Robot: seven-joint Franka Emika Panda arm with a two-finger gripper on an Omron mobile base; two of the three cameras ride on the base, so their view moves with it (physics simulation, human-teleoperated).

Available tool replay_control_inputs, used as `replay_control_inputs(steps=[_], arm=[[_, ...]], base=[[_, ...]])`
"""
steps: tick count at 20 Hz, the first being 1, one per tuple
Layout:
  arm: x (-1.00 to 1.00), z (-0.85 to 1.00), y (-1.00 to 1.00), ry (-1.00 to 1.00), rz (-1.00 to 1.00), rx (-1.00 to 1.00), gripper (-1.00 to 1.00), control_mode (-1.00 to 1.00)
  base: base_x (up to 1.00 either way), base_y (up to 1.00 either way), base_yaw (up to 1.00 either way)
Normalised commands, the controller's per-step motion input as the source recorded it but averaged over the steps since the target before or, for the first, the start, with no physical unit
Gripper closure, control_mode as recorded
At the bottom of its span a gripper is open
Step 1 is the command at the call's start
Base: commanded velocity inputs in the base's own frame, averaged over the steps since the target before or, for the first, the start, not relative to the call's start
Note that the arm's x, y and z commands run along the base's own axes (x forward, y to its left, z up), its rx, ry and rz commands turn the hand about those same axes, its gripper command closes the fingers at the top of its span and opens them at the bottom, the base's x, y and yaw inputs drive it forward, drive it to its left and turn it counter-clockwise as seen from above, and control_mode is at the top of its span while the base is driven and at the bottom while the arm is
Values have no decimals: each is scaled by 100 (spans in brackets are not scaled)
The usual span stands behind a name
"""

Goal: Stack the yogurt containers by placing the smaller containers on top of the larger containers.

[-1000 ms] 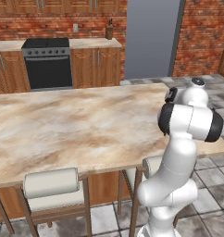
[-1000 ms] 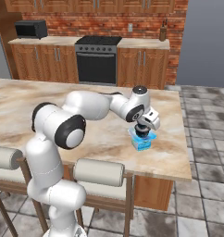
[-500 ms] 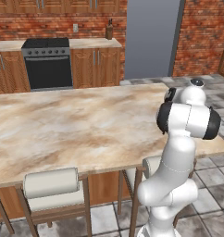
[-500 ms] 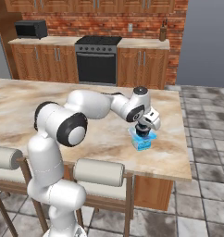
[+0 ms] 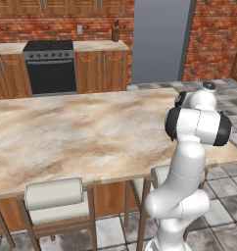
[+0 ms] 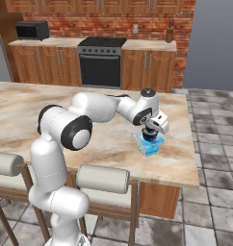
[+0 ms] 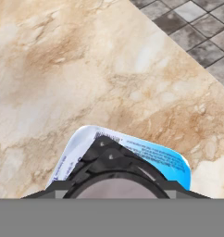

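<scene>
Near the right end of the island counter [image 6: 104, 139] stands the larger container [image 6: 150, 148], a pale blue squarish tub. My gripper [image 6: 148, 133] hangs just above it, pointing down, its fingers closed on a smaller container [image 6: 148, 137], a dark round cup that sits on or just over the tub's top. In the hand view the dark cup with its pale top [image 7: 115, 172] lies close under the camera at the bottom edge. The blue tub [image 7: 158, 158] with printed text spreads out beneath it on the marble.
The counter's right edge [image 6: 191, 158] is close to the tub, with tiled floor [image 7: 197, 28] beyond. Two padded stools [image 6: 101, 180] stand along the near side. A stove [image 6: 100, 62] and wooden cabinets line the back wall. My own arm [image 5: 196, 122] blocks the counter's right end.
</scene>
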Motion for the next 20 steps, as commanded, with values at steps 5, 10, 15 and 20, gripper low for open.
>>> replay_control_inputs(steps=[5, 10, 15, 20], arm=[[0, -3, 0, 0, 0, 0, 100, -100], [0, -4, 0, 0, -1, 0, -100, -100], [0, -5, 0, 0, -1, 0, -100, -100], [0, -2, 0, 0, -1, 0, -100, -100]], base=[[0, 0, 0], [0, 0, 0], [0, 0, 0], [0, 0, 0]])
